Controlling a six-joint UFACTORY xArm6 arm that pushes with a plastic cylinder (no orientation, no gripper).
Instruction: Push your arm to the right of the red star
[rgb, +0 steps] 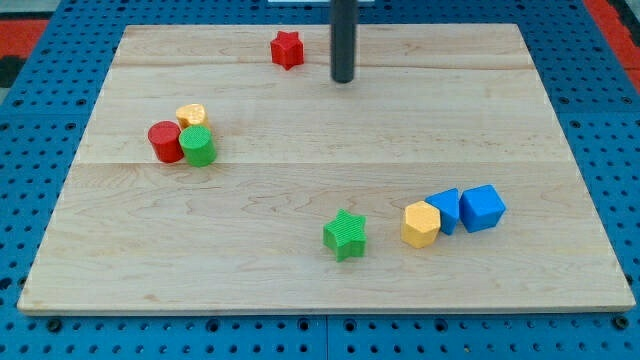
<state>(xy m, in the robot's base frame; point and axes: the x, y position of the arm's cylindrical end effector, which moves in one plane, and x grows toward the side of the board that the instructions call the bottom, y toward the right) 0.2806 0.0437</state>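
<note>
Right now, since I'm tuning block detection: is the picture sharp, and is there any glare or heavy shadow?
Camera view: even, soft light, no glare on the wooden board; blocks such as the red star and green star are sharp, with faint shadows; my tip is slightly blurred, right of the red star.

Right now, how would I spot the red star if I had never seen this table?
Look along the wooden board's edge at the view's top, a little left of centre. The red star sits there alone, just left of my tip. The only other red piece, the red cylinder, is round and huddled with two blocks at the view's left.
</note>
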